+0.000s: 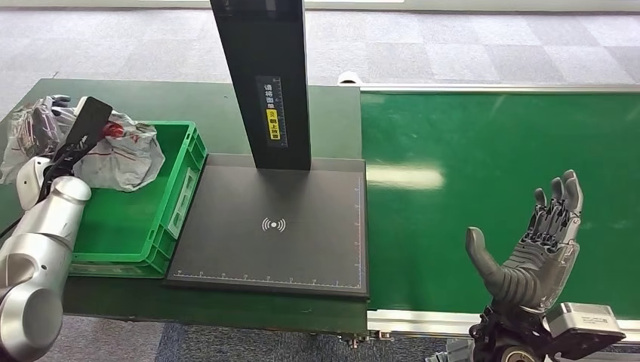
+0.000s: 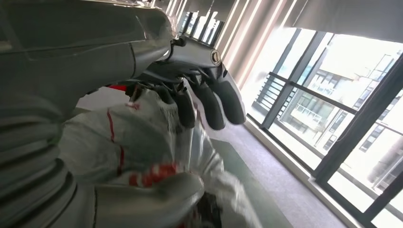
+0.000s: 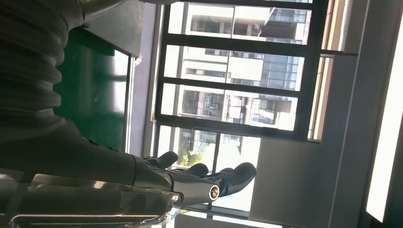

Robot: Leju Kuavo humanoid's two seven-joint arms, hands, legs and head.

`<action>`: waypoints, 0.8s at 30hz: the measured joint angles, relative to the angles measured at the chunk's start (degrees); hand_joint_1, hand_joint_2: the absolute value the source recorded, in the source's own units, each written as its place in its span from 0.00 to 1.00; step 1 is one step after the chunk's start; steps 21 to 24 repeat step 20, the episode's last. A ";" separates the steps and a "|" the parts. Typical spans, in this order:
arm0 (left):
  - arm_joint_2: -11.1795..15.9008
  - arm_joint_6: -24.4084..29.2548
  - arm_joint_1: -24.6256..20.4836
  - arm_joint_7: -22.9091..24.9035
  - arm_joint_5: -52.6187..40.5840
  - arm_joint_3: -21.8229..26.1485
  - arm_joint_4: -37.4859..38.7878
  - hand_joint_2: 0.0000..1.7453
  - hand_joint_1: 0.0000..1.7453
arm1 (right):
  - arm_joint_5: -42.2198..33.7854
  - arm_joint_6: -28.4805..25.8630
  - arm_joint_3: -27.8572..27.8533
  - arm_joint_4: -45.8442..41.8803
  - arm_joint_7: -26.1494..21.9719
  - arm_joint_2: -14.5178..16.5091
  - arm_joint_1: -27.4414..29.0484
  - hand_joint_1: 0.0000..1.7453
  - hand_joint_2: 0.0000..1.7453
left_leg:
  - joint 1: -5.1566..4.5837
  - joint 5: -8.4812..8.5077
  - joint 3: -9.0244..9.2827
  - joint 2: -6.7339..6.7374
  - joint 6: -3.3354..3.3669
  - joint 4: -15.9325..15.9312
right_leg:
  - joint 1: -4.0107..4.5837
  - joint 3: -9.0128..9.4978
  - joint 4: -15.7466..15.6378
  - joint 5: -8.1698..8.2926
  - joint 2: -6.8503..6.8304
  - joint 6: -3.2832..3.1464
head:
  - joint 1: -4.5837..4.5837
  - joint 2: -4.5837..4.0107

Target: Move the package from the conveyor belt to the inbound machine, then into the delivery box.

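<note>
left hand (image 2: pixel 157 118) fingers (image 2: pixel 211 107) open beside package (image 1: pixel 121 154); right hand (image 1: pixel 540 249) fingers spread, empty

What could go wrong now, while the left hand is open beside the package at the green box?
1. The package is a soft, crumpled bag; the left hand is open beside it at the green box's far corner, so it may catch the rim or drop outside.
2. In the left wrist view the fingers are stretched out open beside the loose plastic, which may cling when they pull away.
3. The right hand hovers open above the conveyor belt and could block the next parcel.
</note>
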 joint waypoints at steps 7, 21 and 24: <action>-1.58 0.03 -0.89 -4.23 3.24 0.30 -0.15 1.00 0.00 | 0.01 -0.21 0.03 0.15 0.12 -0.01 0.05 0.00 1.00 | 0.00 0.00 0.00 0.00 0.00 0.00 | 0.00 -0.01 0.00 0.00 0.00 0.00 | 0.01 0.00; -11.56 -29.05 16.17 -19.69 55.13 2.09 -27.26 1.00 0.00 | 1.16 3.85 1.37 7.62 0.59 -0.12 -2.29 0.00 1.00 | -0.11 -0.10 0.03 0.08 0.01 0.00 | -0.09 0.04 -0.03 -0.02 0.07 0.03 | -0.03 0.00; -11.56 -29.05 16.17 -19.69 55.13 2.09 -27.26 1.00 0.00 | 1.16 3.85 1.37 7.62 0.59 -0.12 -2.29 0.00 1.00 | -0.11 -0.10 0.03 0.08 0.01 0.00 | -0.09 0.04 -0.03 -0.02 0.07 0.03 | -0.03 0.00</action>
